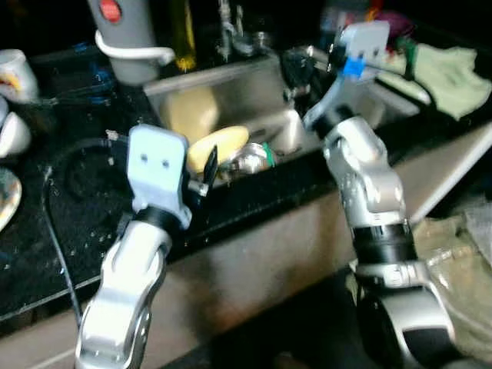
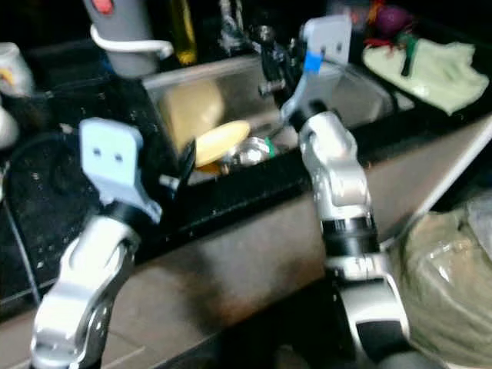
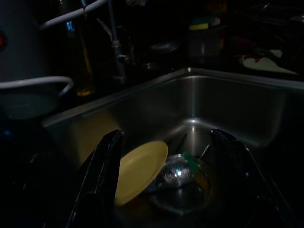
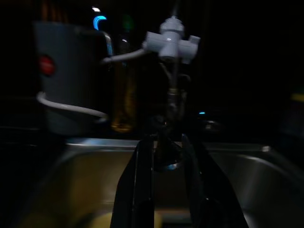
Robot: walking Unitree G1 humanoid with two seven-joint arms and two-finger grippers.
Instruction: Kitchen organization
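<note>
Steel sink (image 1: 254, 84) sits upper centre of the head frame, set into a dark speckled bench (image 1: 84, 223). In the sink: a yellow plate (image 1: 217, 147) leaning on edge, next to a shiny metal bowl (image 3: 183, 183) with something green at its rim.

Left end effector (image 3: 164, 178) — fingers apart, nothing between them, poised at the near left edge of the sink and looking in at the plate and bowl.

Right end effector (image 4: 164, 156) — reaching over the sink toward the tap (image 4: 172, 42) at the back. Fingers stand close together around a small dark item; too dim to tell whether they actually clamp it.

Upper left of the frame: a grey kettle (image 1: 127, 34) with a red button, an amber bottle (image 1: 183, 34) just beside it. White cups (image 1: 14, 77) at the far left edge. A pale green cloth (image 1: 450, 73) lies at upper right, beyond the sink.
</note>
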